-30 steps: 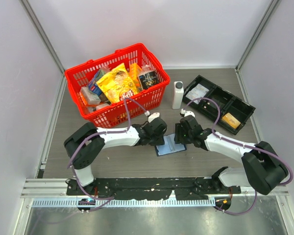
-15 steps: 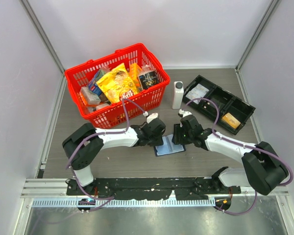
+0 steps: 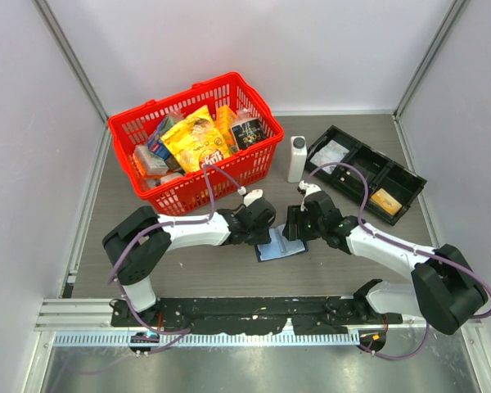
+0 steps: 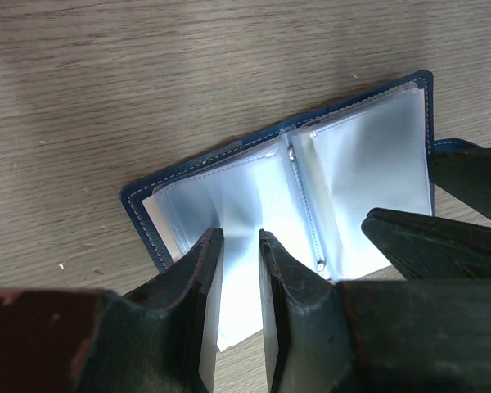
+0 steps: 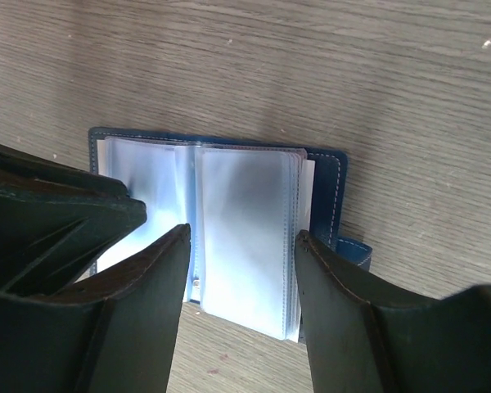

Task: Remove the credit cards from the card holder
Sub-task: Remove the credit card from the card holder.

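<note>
The navy-blue card holder lies open on the table between both arms, its pale clear sleeves facing up. In the left wrist view the card holder shows no card in its sleeves, and neither does the right wrist view. My left gripper hangs over the left sleeves with its jaws a narrow gap apart, a pale sleeve showing between them. My right gripper is partly open, straddling the right stack of sleeves. One orange-gold credit card lies in the black tray.
A red basket full of packets stands at the back left. A white bottle stands behind the card holder. The black compartment tray at the right also holds white paper packets. Grey walls close in the left, back and right sides.
Both grippers have shifted slightly left over the card holder, the right one more. The card holder has slid a little left and turned slightly.
</note>
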Robot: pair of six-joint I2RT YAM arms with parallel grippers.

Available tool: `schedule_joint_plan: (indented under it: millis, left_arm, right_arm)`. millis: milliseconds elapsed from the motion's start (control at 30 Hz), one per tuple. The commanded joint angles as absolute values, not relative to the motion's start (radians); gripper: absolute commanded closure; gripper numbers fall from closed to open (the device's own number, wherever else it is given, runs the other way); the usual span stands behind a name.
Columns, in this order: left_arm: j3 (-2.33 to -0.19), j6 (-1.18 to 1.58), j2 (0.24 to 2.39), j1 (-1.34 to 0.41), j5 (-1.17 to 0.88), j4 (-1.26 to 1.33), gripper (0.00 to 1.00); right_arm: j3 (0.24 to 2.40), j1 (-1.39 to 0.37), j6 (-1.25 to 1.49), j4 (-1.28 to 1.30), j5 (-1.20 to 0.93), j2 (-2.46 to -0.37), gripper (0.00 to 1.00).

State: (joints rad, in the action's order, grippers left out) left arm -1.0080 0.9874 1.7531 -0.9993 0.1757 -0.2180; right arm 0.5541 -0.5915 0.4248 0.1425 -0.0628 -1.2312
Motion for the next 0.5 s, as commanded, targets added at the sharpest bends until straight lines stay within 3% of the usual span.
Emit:
schedule_joint_plan:
  millis: [0, 233, 467]
  left_arm:
    - [-0.989, 0.966, 1.738, -0.996, 0.195, -0.29, 0.72]
    - [-0.992, 0.963, 1.74, -0.997, 0.196, -0.298, 0.72]
    - [-0.993, 0.96, 1.741, -0.996, 0.193, -0.299, 0.72]
  right_arm:
    - [0.535, -0.594, 0.423, 0.098, -0.003, -1.235, 0.41]
    - [0.511, -0.594, 0.411, 0.077, 0.066, -1.218, 0.41]
    - [0.491, -0.594, 0.4, 0.015, -0.018, -1.224, 0.5]
